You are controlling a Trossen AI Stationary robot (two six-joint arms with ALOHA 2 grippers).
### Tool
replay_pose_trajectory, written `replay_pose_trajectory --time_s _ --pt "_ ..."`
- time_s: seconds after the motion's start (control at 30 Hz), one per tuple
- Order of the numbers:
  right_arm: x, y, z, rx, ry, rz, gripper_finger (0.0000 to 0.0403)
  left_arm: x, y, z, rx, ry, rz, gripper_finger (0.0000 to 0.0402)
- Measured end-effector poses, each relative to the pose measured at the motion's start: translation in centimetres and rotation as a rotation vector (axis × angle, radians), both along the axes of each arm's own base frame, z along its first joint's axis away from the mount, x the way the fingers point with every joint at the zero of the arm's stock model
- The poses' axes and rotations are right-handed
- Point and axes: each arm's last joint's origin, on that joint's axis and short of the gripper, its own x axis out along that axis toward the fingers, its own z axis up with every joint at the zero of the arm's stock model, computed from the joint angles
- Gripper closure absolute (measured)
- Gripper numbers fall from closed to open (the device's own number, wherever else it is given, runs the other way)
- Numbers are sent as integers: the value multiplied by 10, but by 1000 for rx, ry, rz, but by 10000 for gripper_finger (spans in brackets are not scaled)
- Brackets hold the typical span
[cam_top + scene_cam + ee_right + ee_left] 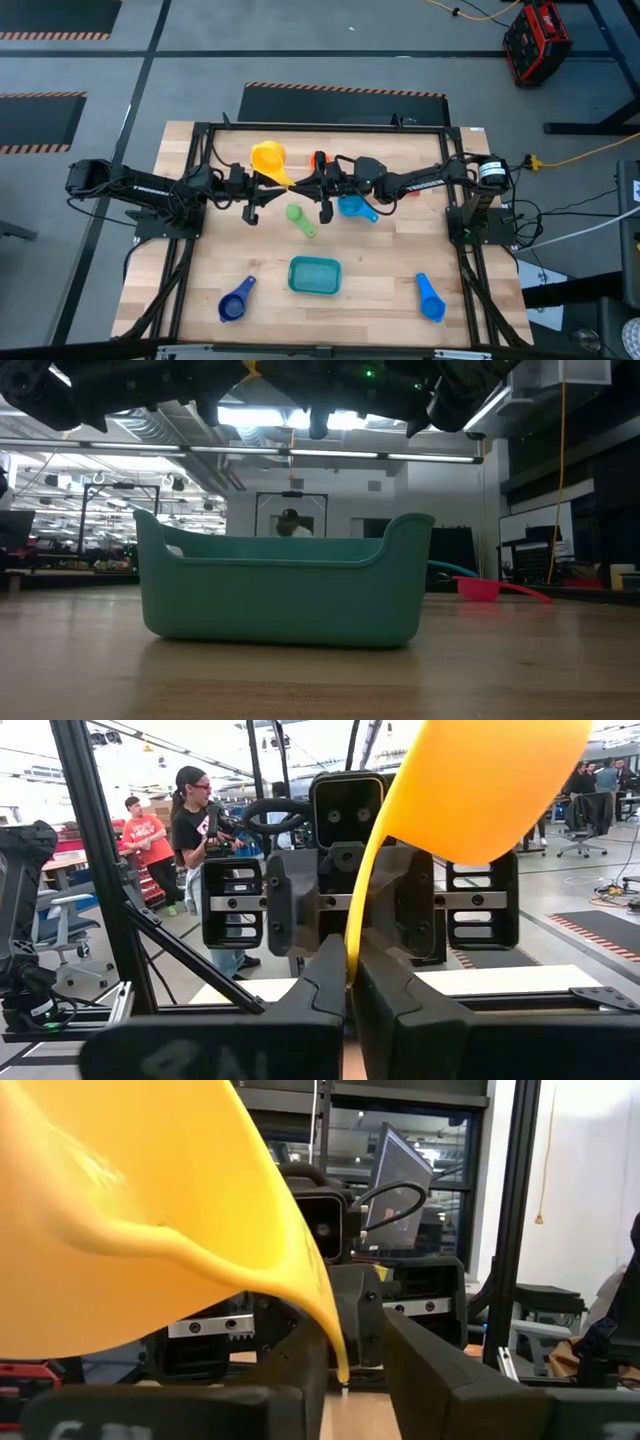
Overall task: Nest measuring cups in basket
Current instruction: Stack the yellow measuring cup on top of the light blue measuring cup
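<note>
Now we are seeing the basket [314, 275] sitting on the wooden table [380, 300], right gripper [349, 982] pinching the yellow cup [270, 159] handle above, left gripper [345, 1370] spread around it, people standing beyond.

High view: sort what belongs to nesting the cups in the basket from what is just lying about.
Job: basket, yellow cup, green cup, light blue cup, dark blue cup, blue cup.
Lying about: red case, yellow cable, both on the floor.

Red case [536, 42] on floor; people [185, 830] in bkgd
</note>
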Motion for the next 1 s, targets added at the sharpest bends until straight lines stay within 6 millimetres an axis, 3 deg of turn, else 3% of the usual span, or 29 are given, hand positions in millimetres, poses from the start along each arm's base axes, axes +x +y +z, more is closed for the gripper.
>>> replay_pose_trajectory --time_s 0.3,0.6,0.77,1.0 --pt "-3 -12 1 -4 29 17 395 1 1 -3 -14 37 33 299" --pt "-23 -25 24 -57 147 -40 395 3 1 -10 -17 105 24 299" --pt "-48 -30 50 -56 212 -57 395 4 1 -14 -22 151 33 299" --pt "-105 -29 92 1 317 -83 394 5 1 -22 -28 231 38 299"
